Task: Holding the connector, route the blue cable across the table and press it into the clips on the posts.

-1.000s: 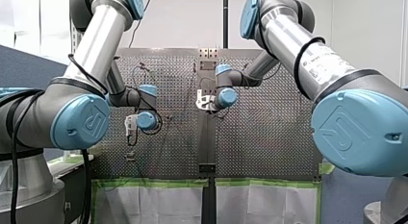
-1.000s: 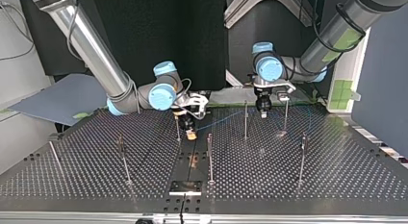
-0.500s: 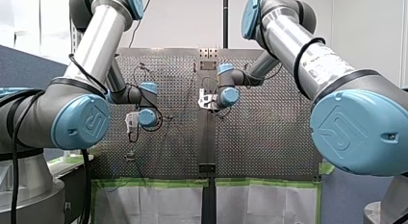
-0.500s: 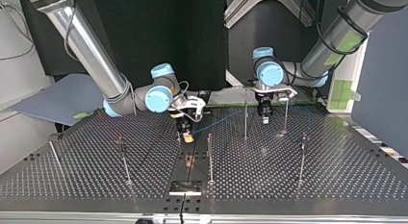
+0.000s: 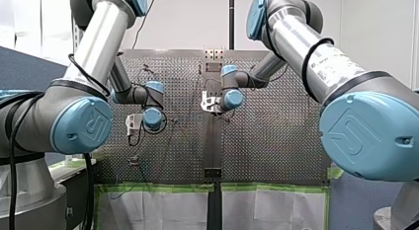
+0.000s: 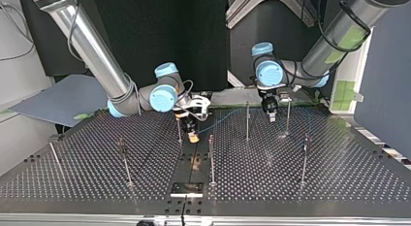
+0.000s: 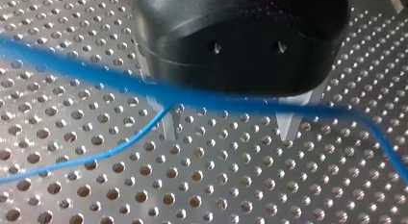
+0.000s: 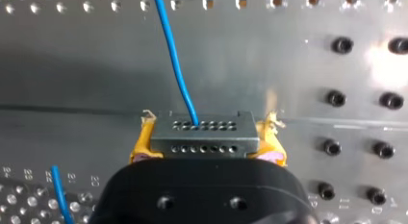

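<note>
Near the top view's middle, my right hand (image 6: pixel 193 135) grasps the connector (image 8: pixel 202 135) while my left hand (image 6: pixel 271 114), released and empty, has shifted right along the blue cable (image 8: pixel 174 65) toward a post (image 6: pixel 288 117), likely readying a clip press.

A robot lab; my big left arm (image 5: pixel 94 47) and my right arm (image 5: pixel 306 47) reach over a metal bench (image 6: pixel 271 180) full of little holes; thin posts (image 6: pixel 211 160) stand on it.
</note>
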You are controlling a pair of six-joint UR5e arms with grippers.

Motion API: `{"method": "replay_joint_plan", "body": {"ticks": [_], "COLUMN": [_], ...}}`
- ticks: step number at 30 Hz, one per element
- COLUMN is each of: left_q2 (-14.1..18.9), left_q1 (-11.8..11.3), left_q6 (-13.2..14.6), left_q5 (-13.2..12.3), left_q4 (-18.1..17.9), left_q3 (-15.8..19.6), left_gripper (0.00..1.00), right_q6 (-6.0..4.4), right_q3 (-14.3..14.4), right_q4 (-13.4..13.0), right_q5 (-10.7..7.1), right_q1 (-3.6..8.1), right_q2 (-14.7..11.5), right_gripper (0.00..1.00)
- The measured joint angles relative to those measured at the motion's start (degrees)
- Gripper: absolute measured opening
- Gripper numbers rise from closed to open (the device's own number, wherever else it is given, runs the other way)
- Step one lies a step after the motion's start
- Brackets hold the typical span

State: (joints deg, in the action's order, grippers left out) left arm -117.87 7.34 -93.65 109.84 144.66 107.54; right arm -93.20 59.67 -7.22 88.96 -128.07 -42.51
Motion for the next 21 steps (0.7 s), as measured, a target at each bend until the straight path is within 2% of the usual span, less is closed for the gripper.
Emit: {"method": "replay_joint_plan", "body": {"ticks": [7, 11, 21], "left_q2": [1.6, 2.1, 6.1], "left_q1": [2.3, 3.8, 6.0], "left_q6": [-0.6, -0.9, -2.5], "left_q5": [0.5, 1.7, 2.4], "left_q4": [3.3, 5.0, 4.9], "left_q3": [1.6, 2.4, 4.2], "left_gripper": [1.0, 1.0, 1.0], "right_q6": [0.06, -0.03, -0.17], "right_q3": [0.0, 0.1, 0.2], "right_q4": [0.3, 0.4, 0.8], "right_q5": [-0.13, -0.17, -0.19], "right_q1": [-0.79, -1.13, -1.7], "right_q2": [0.0, 0.0, 0.1], "right_gripper": [0.0, 0.0, 0.0]}}
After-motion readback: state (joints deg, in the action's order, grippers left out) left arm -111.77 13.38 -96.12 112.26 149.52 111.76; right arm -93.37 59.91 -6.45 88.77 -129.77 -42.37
